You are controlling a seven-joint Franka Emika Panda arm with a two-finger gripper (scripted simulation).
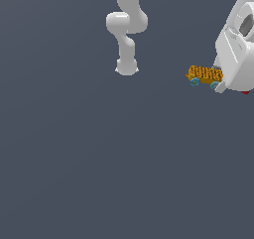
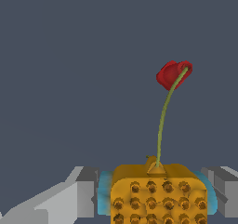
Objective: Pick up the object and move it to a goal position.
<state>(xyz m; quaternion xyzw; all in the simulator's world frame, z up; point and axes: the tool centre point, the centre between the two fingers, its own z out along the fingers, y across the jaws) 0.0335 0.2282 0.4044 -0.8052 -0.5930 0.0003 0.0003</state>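
Gripper (image 2: 158, 195) is pinching the orange object (image 2: 158, 193) w/ a finger (image 2: 79, 195) on each side, against the teal wheels. Obj's long axis runs out away from the wrist cam. Beyond it, ahead along that axis, sits a red blob, joined to the obj by a thin green stem. In exterior view, obj (image 1: 205, 75) pokes out toward the view's left of the hand; a sliver of red shows at the hand's far side.

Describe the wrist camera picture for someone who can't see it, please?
An orange studded toy vehicle with teal wheels sits between the two grey fingers of the gripper, which press against its sides. A thin green stem rises from it to a dark-red blob against a plain grey background.
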